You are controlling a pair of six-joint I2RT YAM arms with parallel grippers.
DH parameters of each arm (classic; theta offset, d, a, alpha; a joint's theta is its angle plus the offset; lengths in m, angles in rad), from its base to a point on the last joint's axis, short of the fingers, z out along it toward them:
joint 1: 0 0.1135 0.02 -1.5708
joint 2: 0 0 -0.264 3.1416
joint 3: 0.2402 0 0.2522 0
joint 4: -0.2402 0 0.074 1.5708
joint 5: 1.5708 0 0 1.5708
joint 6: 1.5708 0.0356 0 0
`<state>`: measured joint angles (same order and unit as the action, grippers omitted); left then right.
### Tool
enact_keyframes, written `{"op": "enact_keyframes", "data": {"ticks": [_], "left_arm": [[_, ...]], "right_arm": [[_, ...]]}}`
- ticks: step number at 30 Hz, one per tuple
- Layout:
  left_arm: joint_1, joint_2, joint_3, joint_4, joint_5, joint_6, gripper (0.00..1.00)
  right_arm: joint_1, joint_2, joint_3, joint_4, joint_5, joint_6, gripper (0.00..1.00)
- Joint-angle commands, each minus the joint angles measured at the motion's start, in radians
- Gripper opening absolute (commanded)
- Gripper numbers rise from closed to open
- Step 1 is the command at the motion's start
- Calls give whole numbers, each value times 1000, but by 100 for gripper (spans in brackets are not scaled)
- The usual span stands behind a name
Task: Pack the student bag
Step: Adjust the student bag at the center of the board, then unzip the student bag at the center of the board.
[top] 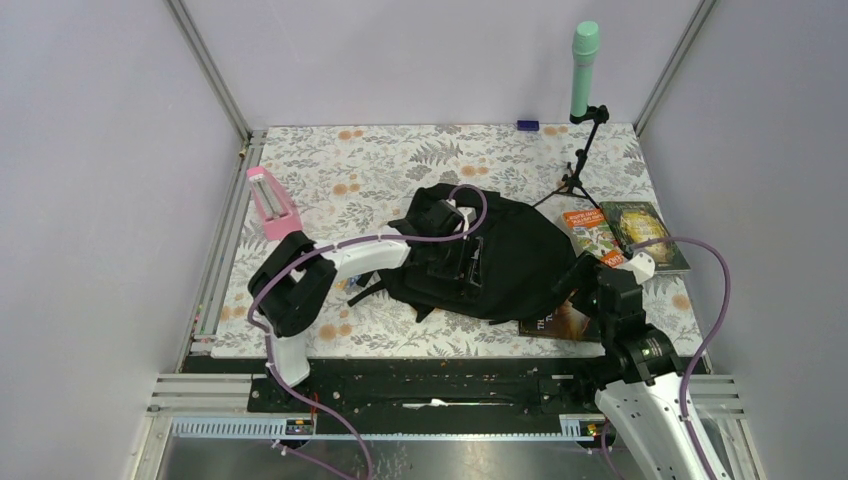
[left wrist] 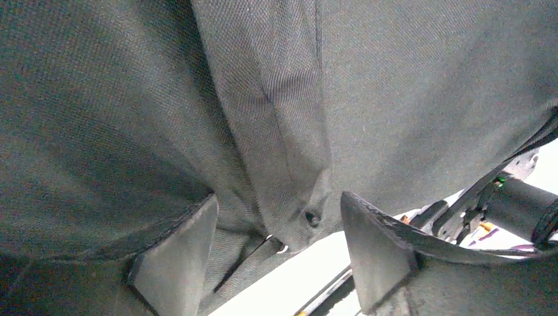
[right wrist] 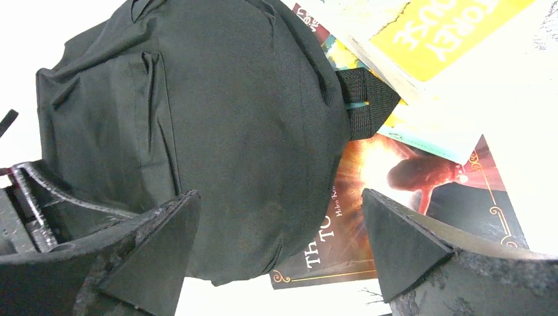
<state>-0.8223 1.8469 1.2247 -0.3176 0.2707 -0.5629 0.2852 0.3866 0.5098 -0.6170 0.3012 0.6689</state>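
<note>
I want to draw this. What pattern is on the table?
White with grey leaves and orange flowers; the table shows best in the top view.

- The yellow book cover (right wrist: 460,26) beside the student bag (right wrist: 197,131) is showing upside-down letters "OREY" and "OUSE".
- The dark book cover (right wrist: 428,224) lying partly under the student bag is showing "TH" and "TO".

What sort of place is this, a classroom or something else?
Probably a robot test booth in a lab: plain walls on a metal frame enclose a table with a floral cover, a left arm and right arm are bolted at its near edge, and a student bag and books lie as props.
</note>
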Motion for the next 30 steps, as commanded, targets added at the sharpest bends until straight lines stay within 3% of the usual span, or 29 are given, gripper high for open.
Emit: {"op": "enact_keyframes", "data": {"ticks": [1, 3, 6, 9, 12, 22, 30], "left_arm": [[-13, 37, 54, 56, 16, -27, 66], [-24, 51, 71, 56, 14, -25, 62], [-32, 75, 85, 57, 42, -37, 45], [-29, 69, 66, 91, 77, -66, 1], [-3, -5, 17, 147, 84, -110, 0], [146, -366, -134, 343, 48, -308, 0], [190, -449, -191, 395, 39, -328, 0]], "right_arm": [[3, -10, 9, 0, -32, -22, 97], [3, -1, -4, 23, -98, -42, 94], [4, 41, -19, 89, -268, -78, 88], [3, 116, -23, 148, -449, -86, 81], [4, 180, -21, 176, -572, -88, 76], [26, 212, 73, 183, -650, -94, 76], [226, 282, 66, 331, -532, 12, 74]]}}
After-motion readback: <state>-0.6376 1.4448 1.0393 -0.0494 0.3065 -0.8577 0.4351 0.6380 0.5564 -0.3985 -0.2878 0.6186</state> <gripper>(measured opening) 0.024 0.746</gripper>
